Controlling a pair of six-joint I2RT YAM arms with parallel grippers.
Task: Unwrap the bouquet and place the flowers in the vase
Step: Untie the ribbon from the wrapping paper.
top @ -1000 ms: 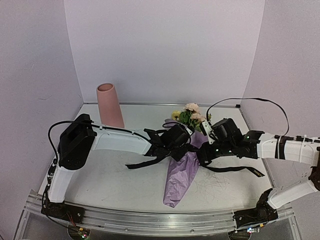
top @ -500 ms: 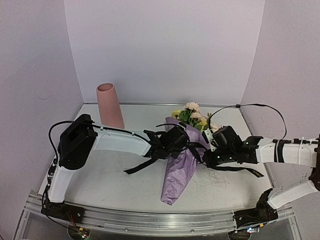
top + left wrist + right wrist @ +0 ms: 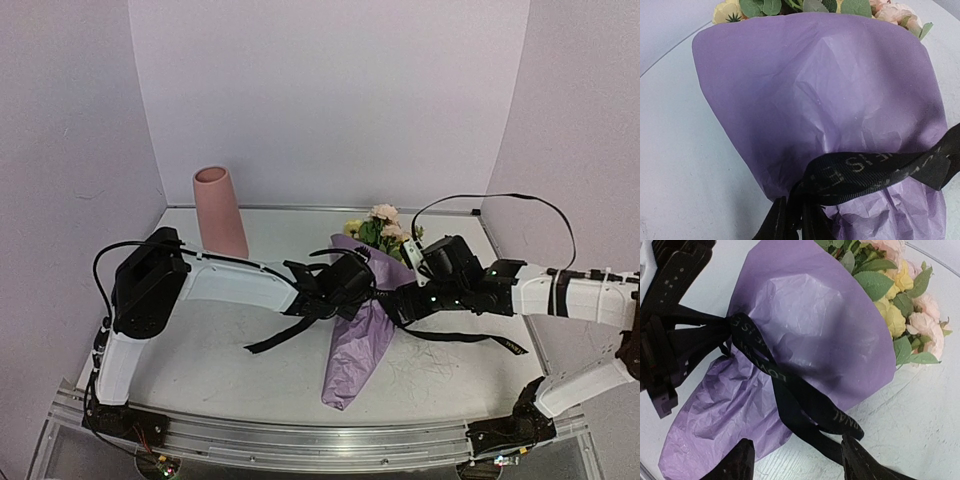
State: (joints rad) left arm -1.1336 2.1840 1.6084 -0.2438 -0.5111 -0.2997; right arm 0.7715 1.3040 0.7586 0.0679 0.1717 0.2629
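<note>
Ribbon (image 3: 790, 395), woven black, is pinched by left gripper (image 3: 362, 285) around crinkled lilac-paper bouquet (image 3: 358, 335); right gripper (image 3: 800, 460) is spread wide, empty.

Bright even diffuse light, faint shadows on the table (image 3: 200, 350), bouquet (image 3: 815, 100) crisp close up, right fingers (image 3: 738, 463) dark silhouettes

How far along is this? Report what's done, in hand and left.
Done: nothing finished; the bouquet lies wrapped, black ribbon tied round its paper. In hand: left gripper pinches the ribbon near the knot; right gripper hangs open beside it. Left: untie, strip the paper, stand the flowers in the vase.
</note>
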